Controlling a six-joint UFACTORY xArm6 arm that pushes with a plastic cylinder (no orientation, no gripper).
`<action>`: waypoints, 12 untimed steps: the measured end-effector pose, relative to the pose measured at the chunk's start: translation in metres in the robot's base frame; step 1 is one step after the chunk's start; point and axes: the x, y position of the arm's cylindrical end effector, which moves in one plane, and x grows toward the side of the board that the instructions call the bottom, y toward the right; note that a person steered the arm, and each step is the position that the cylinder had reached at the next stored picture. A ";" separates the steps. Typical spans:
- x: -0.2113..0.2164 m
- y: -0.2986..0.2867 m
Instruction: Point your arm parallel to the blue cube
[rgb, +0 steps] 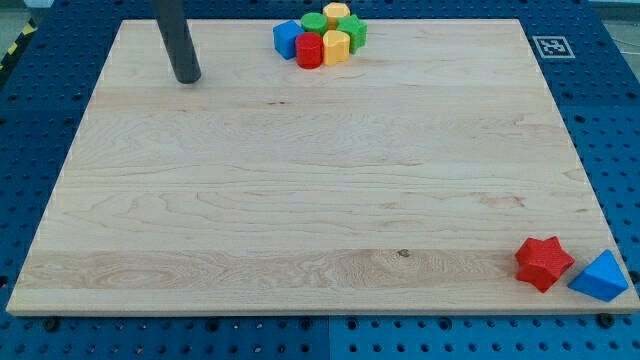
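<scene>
Claw there is none on this arm, so nothing can be said of jaws apart or together; the arm ends in a dark rod, and my tip (187, 79) rests on the tabletop (300, 200) near its upper left corner in the view. No block touches it. The nearest is the blue cube (287, 38), to the tip's right and slightly nearer the view's top, with bare wood between them.

That cube sits at the left end of a tight cluster at the top edge: a red cylinder (309, 51) just beside it, a green block (314, 23) behind, then a yellow block (335, 46), another yellow block (336, 13) and a green star-like block (352, 31). Well apart, at the bottom right corner, lie a red star (543, 262) and a blue triangular block (601, 276).

As I judge it, the task is nearly met: the tip stands almost level with the cube (only slightly lower in the view), and a short slide upward would line it up squarely.

Being a cube, it has no real long axis; it sits turned, one corner toward the view's bottom left.
</scene>
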 end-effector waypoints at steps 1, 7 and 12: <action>0.000 0.000; 0.058 0.000; 0.039 -0.001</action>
